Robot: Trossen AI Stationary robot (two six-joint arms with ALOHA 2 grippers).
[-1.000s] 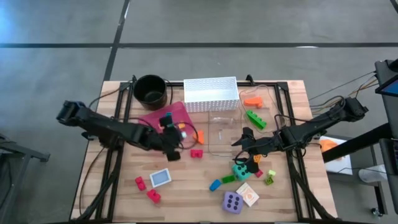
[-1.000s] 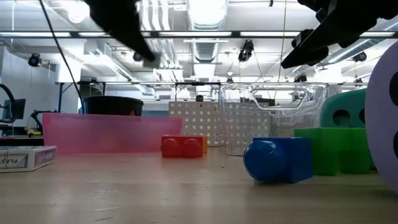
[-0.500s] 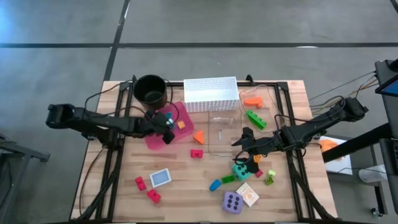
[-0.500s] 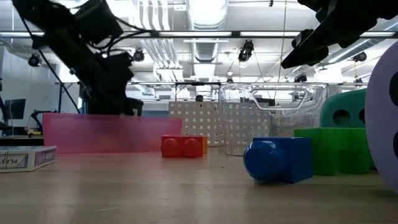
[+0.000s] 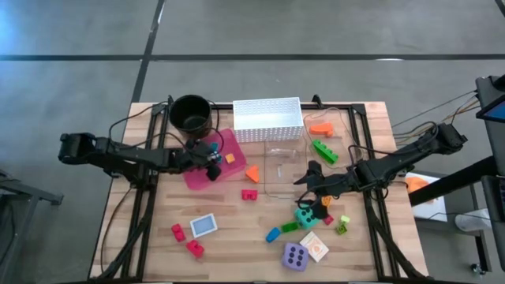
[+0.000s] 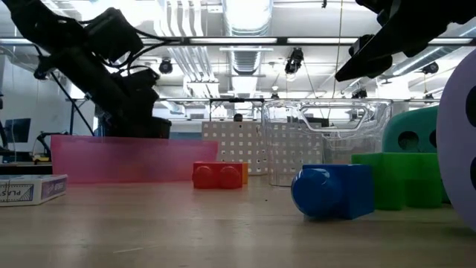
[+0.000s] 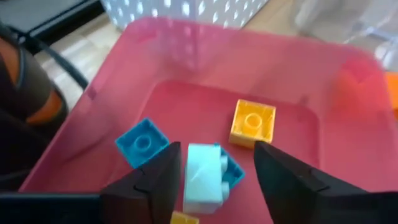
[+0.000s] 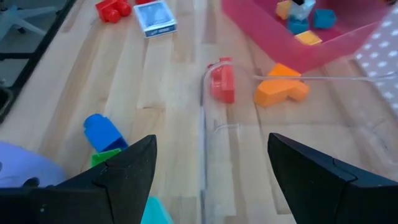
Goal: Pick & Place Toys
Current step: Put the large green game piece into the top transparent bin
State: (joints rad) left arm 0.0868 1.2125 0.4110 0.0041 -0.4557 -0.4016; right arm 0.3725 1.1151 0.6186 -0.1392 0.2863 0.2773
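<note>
Bricks in the pink tray (image 7: 93,81) numbered five in the left wrist view: two yellow (image 7: 252,122), two blue (image 7: 142,140), one pale (image 7: 202,176). The left gripper (image 7: 214,180) hung over the tray with fingers apart around the pale brick; contact could not be told. The right gripper (image 5: 309,178), fingers apart and empty, hovered mid-table above the teal die (image 5: 304,214). The purple die (image 5: 295,255) lay near the front edge. A black pot (image 5: 190,113) and white basket (image 5: 267,120) stood along the wooden tabletop's (image 5: 237,237) far edge.
</note>
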